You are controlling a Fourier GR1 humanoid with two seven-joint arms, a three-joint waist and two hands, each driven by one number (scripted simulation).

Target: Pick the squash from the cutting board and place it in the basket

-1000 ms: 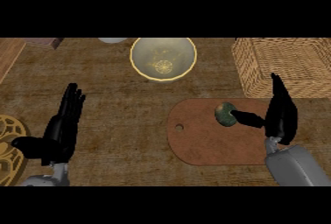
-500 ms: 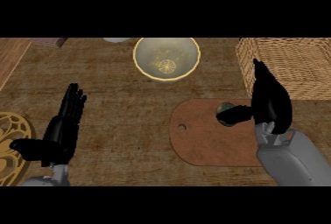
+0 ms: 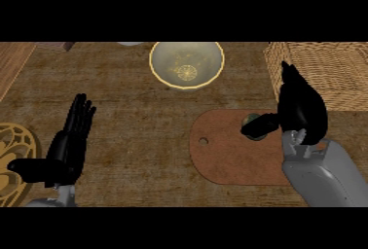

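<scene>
Overhead, the right hand stands over the cutting board, its thumb stretched out above the squash, which sits at the board's twelve o'clock edge, mostly hidden; the fingers are nearly straight. At one o'clock lies the basket. At eight o'clock on the desk the left hand rests, fingers straight. A bowl sits at twelve.

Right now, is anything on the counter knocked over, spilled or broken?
Nothing stands out. The bowl sits upright, the basket and cutting board lie flat, with no spill. The squash is mostly hidden behind the right hand. The left hand rests open.
</scene>
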